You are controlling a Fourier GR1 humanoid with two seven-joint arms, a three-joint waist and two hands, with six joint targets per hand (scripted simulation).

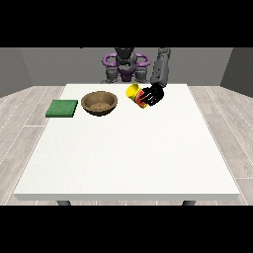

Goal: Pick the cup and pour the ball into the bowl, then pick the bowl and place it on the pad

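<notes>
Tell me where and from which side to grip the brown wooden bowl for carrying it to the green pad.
Grip the round brown wooden bowl by its rim, probably on the side towards the view's right. It sits upright and open-topped, so a wall can be pinched from above. The hand at the view's right, curled round the yellow cup, is the only hand showing; the flat green square pad lies opposite.

White table (pixel 123 163), brown bowl (pixel 99 103), green pad (pixel 62 108)

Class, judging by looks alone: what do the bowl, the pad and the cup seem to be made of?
Bowl: probably wood, matte brown with mottled inside. Pad: perhaps foam or fabric, flat dull green. Cup: likely plastic, bright yellow with a red band, held tilted by the hand at the view's right.
</notes>
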